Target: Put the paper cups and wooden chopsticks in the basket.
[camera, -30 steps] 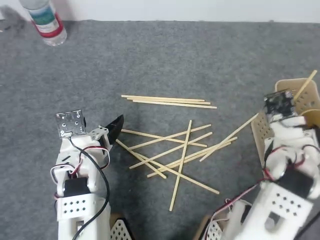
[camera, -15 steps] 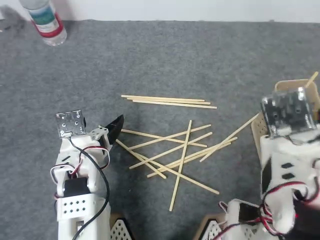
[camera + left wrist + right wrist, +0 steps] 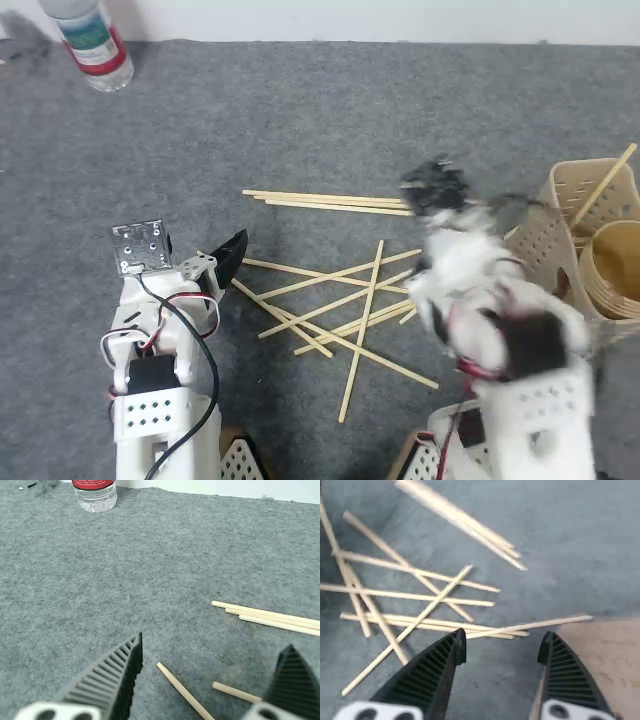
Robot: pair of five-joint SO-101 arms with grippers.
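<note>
The grey counter (image 3: 350, 110) carries everything. The right arm (image 3: 490, 320) stands between the basket (image 3: 545, 240) and the scattered chopsticks (image 3: 345, 300) and covers some of their ends. Its jaws are wide apart above the pile and hold nothing. The left arm (image 3: 160, 340) is at the pile's other side, its jaws also wide and empty. A bottle (image 3: 90, 40) stands well apart at the far edge. A stack of paper cups (image 3: 615, 265) and one leaning chopstick (image 3: 603, 185) are in the basket.
</note>
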